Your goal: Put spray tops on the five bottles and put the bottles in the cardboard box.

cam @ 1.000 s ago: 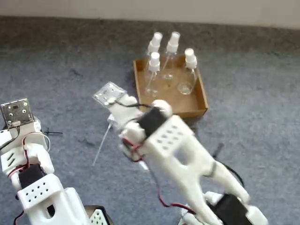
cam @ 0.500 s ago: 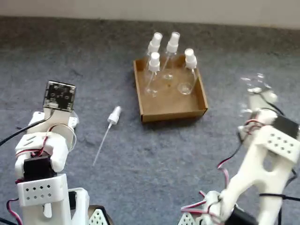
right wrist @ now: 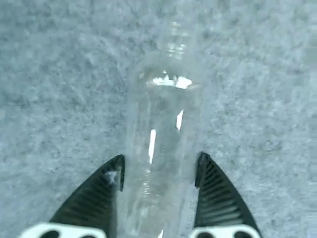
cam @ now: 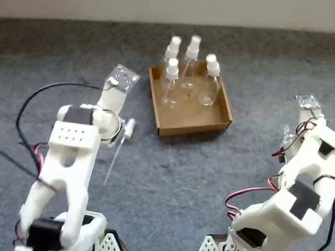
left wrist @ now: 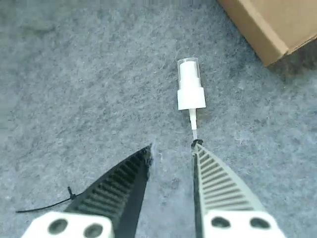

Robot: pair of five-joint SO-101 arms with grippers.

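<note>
A loose white spray top [cam: 127, 128] with a long thin tube lies on the grey carpet left of the cardboard box [cam: 155, 107]. My left gripper [left wrist: 170, 149] hangs open just short of the spray top [left wrist: 190, 91], and the tube runs on beneath one fingertip [left wrist: 197, 147]. Several clear bottles [cam: 171, 78] with spray tops stand in the box. A clear bottle without a top [right wrist: 163, 124] lies on the carpet at the right [cam: 286, 134]. My right gripper [right wrist: 159, 166] is open, one finger close on each side of the bottle's body.
The left arm's black cable [cam: 31, 104] loops over the carpet at the left. A small black zip tie [left wrist: 44, 204] lies near the left gripper. Open carpet stretches in front of the box between the two arms.
The right arm swung from the middle, near the spray top, out to the right over the lying bottle. The left arm came forward from the left edge to the spray top.
</note>
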